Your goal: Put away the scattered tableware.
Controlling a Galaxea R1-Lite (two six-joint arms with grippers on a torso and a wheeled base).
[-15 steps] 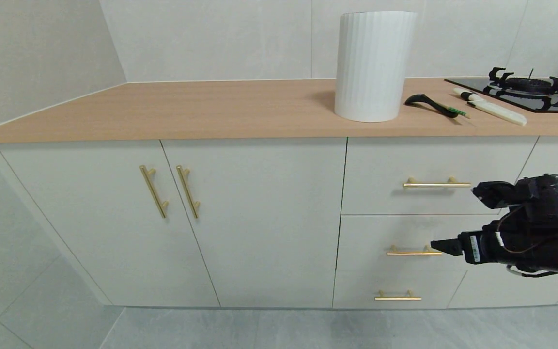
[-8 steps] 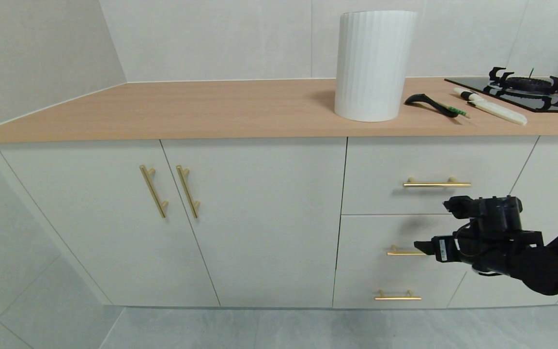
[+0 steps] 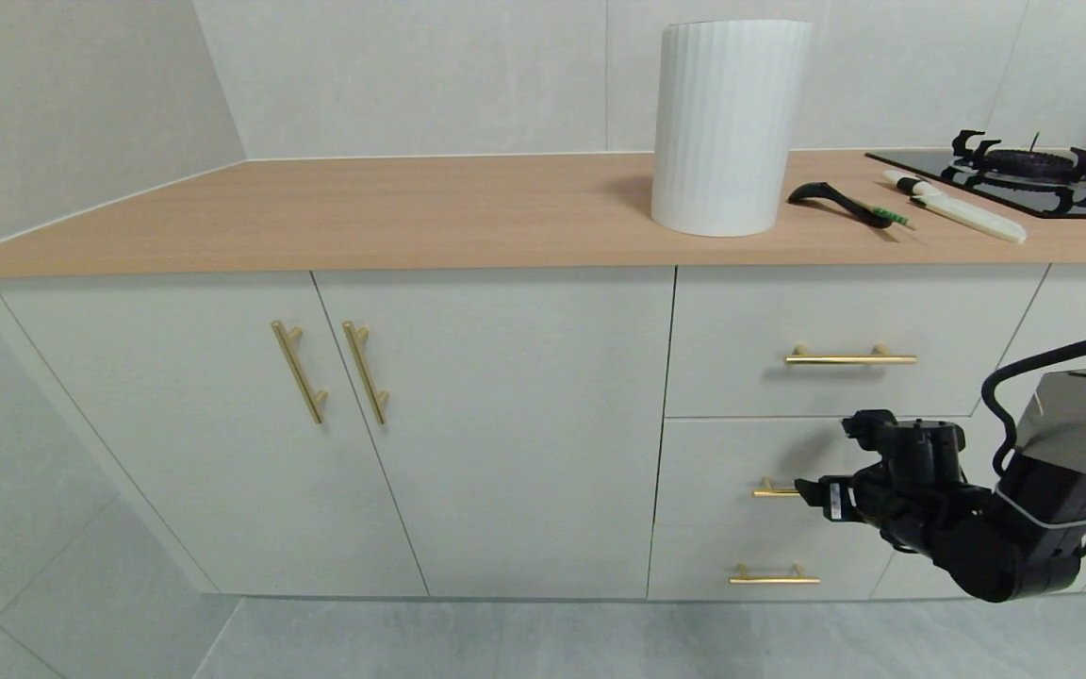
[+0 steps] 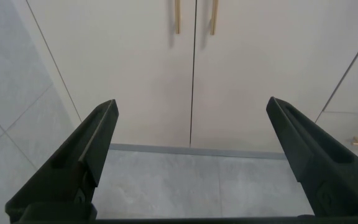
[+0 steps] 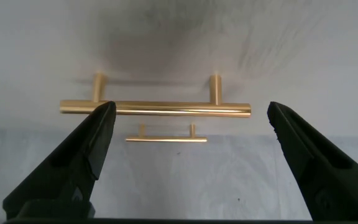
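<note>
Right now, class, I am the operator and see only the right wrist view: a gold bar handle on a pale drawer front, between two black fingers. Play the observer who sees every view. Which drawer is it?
Observer: The right tool is at the gold bar handle of the middle white drawer in a stack of three.
Operator: What is on top?
Observer: A black curved utensil and a white knife lie on the wooden countertop, beside a tall white ribbed cylinder.
Operator: And the left tool?
Observer: The left tool is open, facing the pale double cabinet doors.
</note>
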